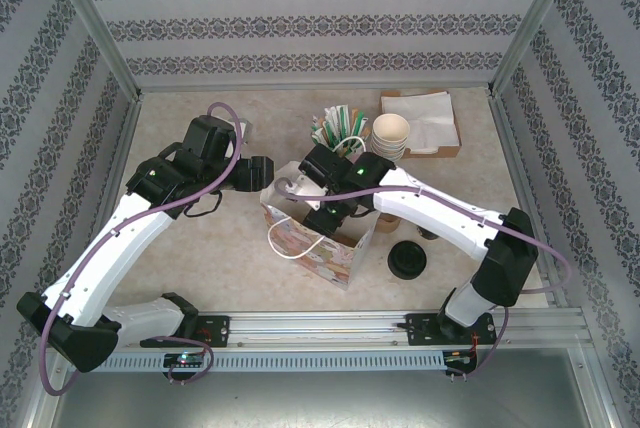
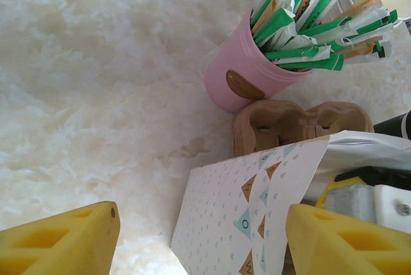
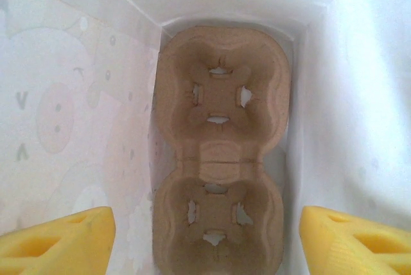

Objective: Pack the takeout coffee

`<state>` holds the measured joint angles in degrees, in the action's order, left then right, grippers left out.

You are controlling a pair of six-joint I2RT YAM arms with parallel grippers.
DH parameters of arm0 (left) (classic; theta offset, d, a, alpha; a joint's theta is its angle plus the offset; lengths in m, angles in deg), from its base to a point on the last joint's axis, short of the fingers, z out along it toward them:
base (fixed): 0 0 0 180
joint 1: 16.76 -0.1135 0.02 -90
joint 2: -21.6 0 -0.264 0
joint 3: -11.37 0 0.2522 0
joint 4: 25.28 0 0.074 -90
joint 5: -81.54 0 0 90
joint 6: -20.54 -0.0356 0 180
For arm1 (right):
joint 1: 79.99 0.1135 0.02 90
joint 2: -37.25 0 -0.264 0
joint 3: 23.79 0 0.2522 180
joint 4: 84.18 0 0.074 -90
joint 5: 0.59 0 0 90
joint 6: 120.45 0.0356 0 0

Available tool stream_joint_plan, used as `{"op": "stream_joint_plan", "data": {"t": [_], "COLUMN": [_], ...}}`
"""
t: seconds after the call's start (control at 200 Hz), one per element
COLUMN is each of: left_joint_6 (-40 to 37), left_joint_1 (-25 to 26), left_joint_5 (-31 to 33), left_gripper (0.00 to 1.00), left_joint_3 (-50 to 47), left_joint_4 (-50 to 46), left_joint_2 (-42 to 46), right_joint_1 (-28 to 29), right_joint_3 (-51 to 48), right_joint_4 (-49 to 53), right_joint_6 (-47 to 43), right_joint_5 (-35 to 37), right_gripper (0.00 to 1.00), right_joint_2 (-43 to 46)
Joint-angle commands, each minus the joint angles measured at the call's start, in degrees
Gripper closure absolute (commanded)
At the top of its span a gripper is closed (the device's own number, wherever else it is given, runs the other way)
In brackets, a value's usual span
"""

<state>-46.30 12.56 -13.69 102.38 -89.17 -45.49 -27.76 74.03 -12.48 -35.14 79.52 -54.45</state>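
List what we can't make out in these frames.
Bag interior, top view: blocked by the right arm.
Dark round item, top view: too small to tell lidded cup from loose lid.
Brown carrier, left wrist view: lower part hidden behind the bag.
Right gripper, right wrist view: fingers cut off by the bottom edge.

You have: cup carrier (image 3: 221, 159), moulded paper pulp, matt and rough; bag (image 2: 225, 217), smooth printed paper; pink pot (image 2: 237, 79), glossy plastic; tabletop (image 2: 96, 95), smooth, marbled, faint sheen.
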Motion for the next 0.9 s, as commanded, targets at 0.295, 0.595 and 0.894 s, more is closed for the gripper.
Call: {"op": "stream_joint_plan", "data": {"t": [0.295, 0.595, 0.894], "left_joint_6": [0.70, 0.84, 0.67], "left_joint_1": [0.82, 0.82, 0.74], "left_joint_5": [0.26, 0.13, 0.97], "left_gripper": [0.30, 0.30, 0.29], "left_joint_3": [1.98, 2.50, 2.64], "left_joint_4": [-0.26, 0.14, 0.04], "left_joint_2": [-0.04, -0.77, -1.50], "right_joint_1": [-0.24, -0.36, -0.26], "right_joint_3": [2.70, 1.95, 1.29], "right_joint_4": [2.97, 2.53, 2.62], "right_joint_6": [0.30, 0.47, 0.34], "right_joint_5": [1.62, 2.77, 3.49], "right_gripper": [0.27, 0.27, 0.27], "right_joint_2": [2.41, 3.87, 4.52]}}
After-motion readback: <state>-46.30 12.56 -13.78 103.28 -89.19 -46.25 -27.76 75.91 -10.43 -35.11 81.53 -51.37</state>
